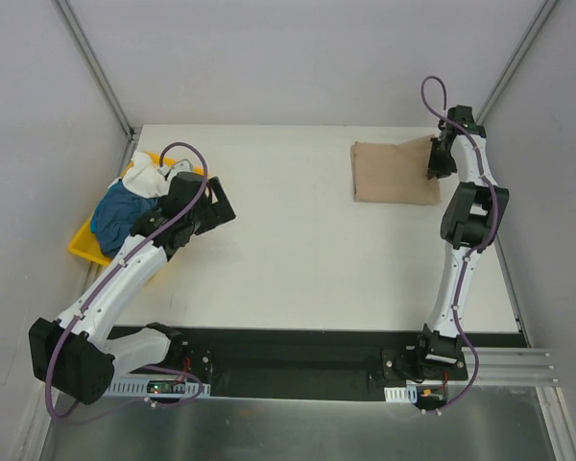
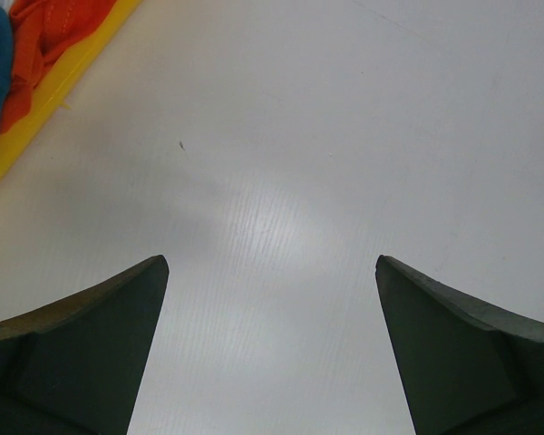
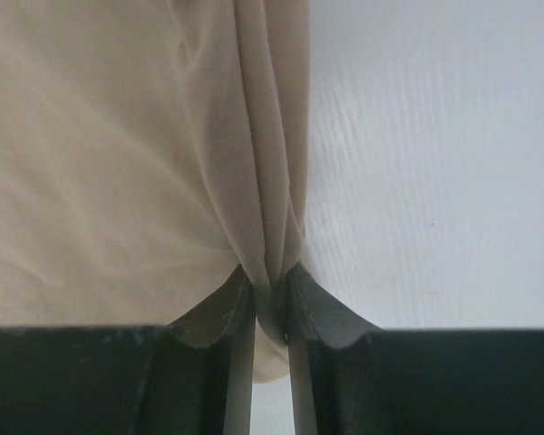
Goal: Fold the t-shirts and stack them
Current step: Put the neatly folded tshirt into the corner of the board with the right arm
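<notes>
The white desk (image 1: 298,259) carries one finished-looking piece: the tan t-shirt (image 1: 394,173), lying as a flat folded rectangle near the far right corner. At the left edge a yellow tray (image 1: 84,245) holds the heap yet to be done, a teal shirt (image 1: 120,211) with a white shirt (image 1: 146,178) beside it and a red-orange shirt (image 2: 54,32) showing at the tray's rim in the left wrist view.

The right gripper (image 3: 270,281) is clenched on the tan t-shirt's right edge, several layers of cloth bunched into a ridge between its pads. The step in hand looks like settling this fold and letting go. To do it well, the pinched edge should be laid down flat on the desk and the jaws opened before the arm lifts, so the layers are not dragged up or skewed. Drawing straight back off the right side, low and slow, should keep the ridge from staying creased.

The left gripper (image 2: 272,272) hangs released and empty over bare desk just beside the tray, well placed to reach the heap next, probably for the teal shirt on top.
</notes>
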Motion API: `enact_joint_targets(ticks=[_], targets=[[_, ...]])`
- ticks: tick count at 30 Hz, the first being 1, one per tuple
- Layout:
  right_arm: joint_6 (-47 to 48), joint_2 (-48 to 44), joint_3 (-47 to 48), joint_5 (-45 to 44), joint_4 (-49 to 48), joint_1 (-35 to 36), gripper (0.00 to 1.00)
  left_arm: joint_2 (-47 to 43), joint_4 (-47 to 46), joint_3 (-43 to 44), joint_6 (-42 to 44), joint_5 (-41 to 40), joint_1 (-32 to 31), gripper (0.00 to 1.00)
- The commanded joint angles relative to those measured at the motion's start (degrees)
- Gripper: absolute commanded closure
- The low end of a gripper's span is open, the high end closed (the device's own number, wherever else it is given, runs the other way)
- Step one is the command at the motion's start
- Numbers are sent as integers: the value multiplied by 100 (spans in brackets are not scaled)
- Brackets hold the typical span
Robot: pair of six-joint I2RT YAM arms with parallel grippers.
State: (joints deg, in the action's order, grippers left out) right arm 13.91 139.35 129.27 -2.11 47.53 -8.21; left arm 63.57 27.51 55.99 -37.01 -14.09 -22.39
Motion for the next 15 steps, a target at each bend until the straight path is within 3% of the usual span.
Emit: enact_joint_targets(ticks=[1, 15], targets=[[428, -136, 309, 44, -656, -119, 78, 155, 141, 386, -113, -77, 77, 1], [622, 31, 502, -88, -1070, -568, 76, 472, 211, 553, -465, -68, 77, 1]])
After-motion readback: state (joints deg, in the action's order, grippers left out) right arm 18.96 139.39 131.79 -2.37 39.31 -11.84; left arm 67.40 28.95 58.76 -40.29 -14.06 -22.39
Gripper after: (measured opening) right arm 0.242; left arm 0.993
